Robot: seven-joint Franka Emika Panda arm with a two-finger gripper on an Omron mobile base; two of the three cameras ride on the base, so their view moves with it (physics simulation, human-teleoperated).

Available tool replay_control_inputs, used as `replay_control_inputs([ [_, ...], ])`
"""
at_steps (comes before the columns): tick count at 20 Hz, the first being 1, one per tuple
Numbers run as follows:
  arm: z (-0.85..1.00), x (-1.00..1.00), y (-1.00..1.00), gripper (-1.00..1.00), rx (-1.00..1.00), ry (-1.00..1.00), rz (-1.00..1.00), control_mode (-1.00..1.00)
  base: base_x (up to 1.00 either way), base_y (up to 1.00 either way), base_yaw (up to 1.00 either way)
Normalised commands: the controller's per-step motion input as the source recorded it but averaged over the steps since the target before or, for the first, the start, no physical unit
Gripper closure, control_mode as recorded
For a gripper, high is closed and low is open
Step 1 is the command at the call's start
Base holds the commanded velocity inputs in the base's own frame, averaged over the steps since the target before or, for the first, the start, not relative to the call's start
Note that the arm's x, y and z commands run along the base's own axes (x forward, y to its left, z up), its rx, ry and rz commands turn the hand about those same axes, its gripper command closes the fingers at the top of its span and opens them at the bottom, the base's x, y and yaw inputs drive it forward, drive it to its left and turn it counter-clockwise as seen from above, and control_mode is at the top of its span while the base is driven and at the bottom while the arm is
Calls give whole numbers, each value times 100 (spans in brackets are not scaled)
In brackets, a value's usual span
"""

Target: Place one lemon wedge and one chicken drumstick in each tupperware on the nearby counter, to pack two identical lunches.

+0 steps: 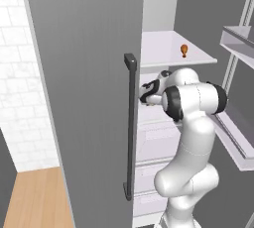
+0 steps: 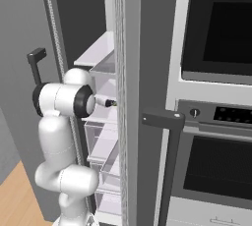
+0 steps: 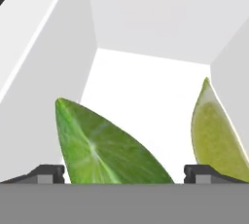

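Note:
My gripper (image 3: 125,175) is open inside a white fridge drawer (image 3: 44,72), its fingertips (image 3: 48,173) set wide apart. A green-skinned lemon wedge (image 3: 102,150) lies between them, close to the camera and touching neither tip. A second lemon wedge (image 3: 214,135), yellow-green, leans by the right fingertip against the drawer's right wall. One chicken drumstick (image 1: 184,50) stands on the white fridge shelf (image 1: 163,43) above the arm. In the left base view the hand (image 1: 151,90) reaches in behind the door edge. The tupperwares and the counter are out of view.
The grey fridge door (image 1: 84,98) with its dark vertical handle (image 1: 130,123) stands close to the arm's left. Door racks (image 1: 238,38) jut out on the right. A built-in oven (image 2: 216,28) and a second handle (image 2: 170,161) sit right of the fridge.

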Motion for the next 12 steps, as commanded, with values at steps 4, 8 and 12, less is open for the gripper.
replay_control_inputs([
  [4,-13,7,0,100,0,0,0,-100,0,0,0],
  [8,-5,-1,0,100,0,4,0,-100,0,0,0],
  [12,-44,-68,0,100,-1,7,0,-100,0,0,0],
])
